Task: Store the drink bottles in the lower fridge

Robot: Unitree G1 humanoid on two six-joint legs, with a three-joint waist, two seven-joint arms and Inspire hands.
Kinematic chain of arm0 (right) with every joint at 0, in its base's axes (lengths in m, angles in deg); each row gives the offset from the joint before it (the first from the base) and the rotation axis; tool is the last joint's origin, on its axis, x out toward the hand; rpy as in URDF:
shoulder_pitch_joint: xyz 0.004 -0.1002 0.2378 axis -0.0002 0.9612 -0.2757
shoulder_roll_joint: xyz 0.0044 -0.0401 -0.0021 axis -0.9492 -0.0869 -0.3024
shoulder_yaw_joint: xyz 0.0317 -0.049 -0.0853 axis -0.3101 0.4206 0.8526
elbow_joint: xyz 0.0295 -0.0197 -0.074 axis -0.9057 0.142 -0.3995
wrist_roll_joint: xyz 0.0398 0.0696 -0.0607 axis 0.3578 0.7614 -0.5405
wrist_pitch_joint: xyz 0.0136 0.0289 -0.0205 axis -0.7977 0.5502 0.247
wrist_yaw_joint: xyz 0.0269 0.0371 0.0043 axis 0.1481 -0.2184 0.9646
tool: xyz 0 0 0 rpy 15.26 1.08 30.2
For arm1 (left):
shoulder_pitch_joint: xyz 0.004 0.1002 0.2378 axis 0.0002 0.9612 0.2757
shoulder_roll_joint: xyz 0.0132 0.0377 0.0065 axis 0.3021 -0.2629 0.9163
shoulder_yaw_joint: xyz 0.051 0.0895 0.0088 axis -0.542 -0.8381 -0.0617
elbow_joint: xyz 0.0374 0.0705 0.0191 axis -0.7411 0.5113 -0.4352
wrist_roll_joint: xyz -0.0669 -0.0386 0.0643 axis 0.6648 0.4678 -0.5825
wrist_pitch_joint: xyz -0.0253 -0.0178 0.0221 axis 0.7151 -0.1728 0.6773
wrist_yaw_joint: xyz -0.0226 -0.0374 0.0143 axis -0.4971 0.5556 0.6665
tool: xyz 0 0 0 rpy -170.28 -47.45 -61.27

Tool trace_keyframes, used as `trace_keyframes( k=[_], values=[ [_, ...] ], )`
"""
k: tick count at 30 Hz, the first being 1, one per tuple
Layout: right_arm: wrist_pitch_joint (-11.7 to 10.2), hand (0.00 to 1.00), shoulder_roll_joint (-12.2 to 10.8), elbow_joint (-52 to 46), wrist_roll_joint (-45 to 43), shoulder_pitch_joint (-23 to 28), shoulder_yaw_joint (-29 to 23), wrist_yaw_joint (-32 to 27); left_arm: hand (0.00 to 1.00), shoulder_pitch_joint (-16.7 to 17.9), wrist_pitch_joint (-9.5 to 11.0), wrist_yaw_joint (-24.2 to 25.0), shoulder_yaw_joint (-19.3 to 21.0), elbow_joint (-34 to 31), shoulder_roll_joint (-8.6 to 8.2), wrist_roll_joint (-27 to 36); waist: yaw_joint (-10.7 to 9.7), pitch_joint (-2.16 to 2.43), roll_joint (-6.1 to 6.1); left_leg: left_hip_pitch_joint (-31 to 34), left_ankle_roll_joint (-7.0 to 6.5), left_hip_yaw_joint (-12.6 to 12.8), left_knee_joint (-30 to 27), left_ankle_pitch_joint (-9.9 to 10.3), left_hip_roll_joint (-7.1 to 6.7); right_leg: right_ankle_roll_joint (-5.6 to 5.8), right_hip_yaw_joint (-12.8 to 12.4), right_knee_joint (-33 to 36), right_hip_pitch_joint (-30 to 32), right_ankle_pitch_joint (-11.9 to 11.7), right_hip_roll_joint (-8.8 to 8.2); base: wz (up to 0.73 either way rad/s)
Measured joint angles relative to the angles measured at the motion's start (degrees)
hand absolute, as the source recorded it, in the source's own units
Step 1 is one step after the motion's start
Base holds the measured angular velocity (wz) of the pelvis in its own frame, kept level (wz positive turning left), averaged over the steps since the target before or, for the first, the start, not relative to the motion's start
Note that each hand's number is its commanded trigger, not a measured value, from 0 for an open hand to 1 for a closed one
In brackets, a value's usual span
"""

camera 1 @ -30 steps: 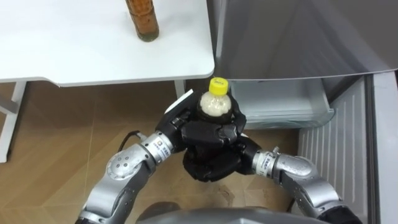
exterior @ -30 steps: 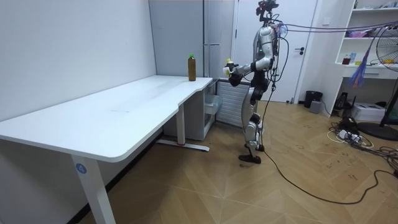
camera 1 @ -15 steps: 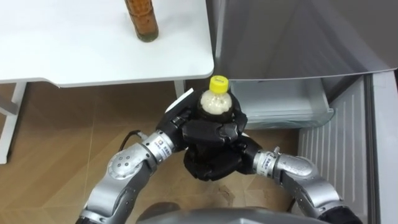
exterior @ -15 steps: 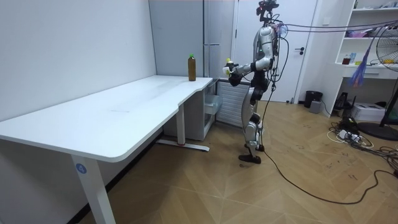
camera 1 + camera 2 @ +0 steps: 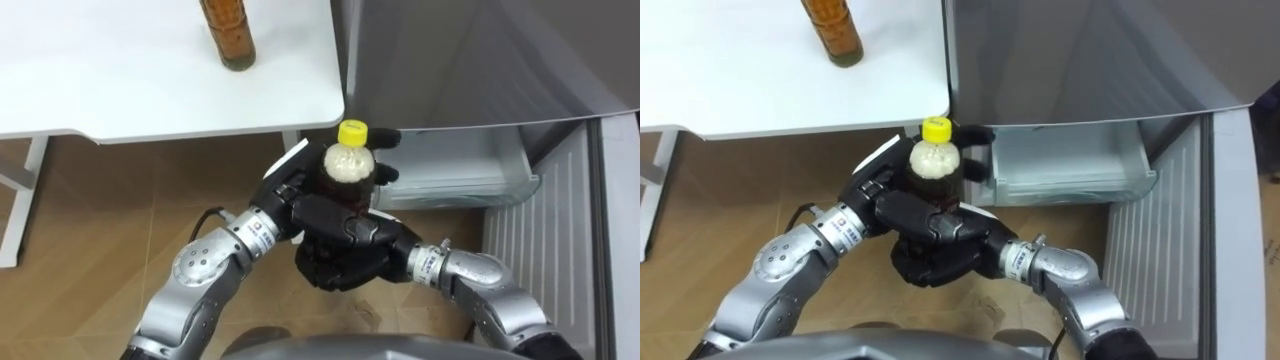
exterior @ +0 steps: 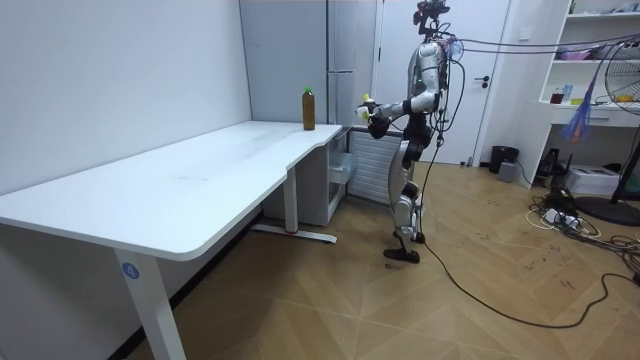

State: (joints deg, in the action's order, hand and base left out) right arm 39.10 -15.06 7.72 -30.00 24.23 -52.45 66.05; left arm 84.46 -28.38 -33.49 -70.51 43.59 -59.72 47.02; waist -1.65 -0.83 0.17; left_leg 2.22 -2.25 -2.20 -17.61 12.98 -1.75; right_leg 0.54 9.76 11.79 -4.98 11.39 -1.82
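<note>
Left eye view: I see the robot's right hand clasped round a yellow-capped bottle as the left hand lets go. It is held upright in the air, just left of the open fridge drawer and not yet over it. The left hand spreads its fingers at the back of the bottle. The right hand wraps its fingers across the front, lower down. A brown bottle stands on the white table, well to the left of the drawer.

Room view: the robot stands upright facing the grey fridge, with the clasped bottle well above the drawer.

Right eye view: I can make out nothing inside the drawer. I judge that no drink is stowed yet. The first is in hand and the second waits on the table.
</note>
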Motion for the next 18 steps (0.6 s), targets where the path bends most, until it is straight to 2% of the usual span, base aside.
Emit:
trace_keyframes(
  k=[6, 13, 18],
  values=[
    [0.00, 1.00, 0.00, 0.00, 0.00, 0.02, -0.21, -0.02, 0.00, -0.04, 0.02, 0.00, 0.16, 0.00, 0.00, 0.01, -0.03, -0.04, 0.04, 0.03, 0.00, 0.08, 0.01, 0.00, -0.01, 0.00, -0.11, 0.00, 0.00, 0.00, 0.00, 0.00],
    [-0.22, 1.00, 0.02, -0.05, 0.12, -0.01, -0.61, 0.08, 0.00, -0.19, 0.43, -0.57, 1.22, -2.19, -0.09, 0.00, 0.32, -0.33, 0.30, 0.16, 0.00, 0.21, 0.06, 0.01, -0.03, 0.00, -0.27, -0.07, 0.16, 0.00, 0.07, 0.00],
    [-0.27, 1.00, 0.45, -0.01, 0.37, 0.18, -0.46, -0.40, 0.00, -1.36, 2.87, -2.33, 1.93, -5.56, -0.14, 0.10, 0.96, -0.37, 0.36, -0.42, -0.01, 0.51, 0.14, -0.01, 0.04, 0.00, -0.36, -0.08, 0.10, 0.00, 0.03, -0.01]
  ],
)
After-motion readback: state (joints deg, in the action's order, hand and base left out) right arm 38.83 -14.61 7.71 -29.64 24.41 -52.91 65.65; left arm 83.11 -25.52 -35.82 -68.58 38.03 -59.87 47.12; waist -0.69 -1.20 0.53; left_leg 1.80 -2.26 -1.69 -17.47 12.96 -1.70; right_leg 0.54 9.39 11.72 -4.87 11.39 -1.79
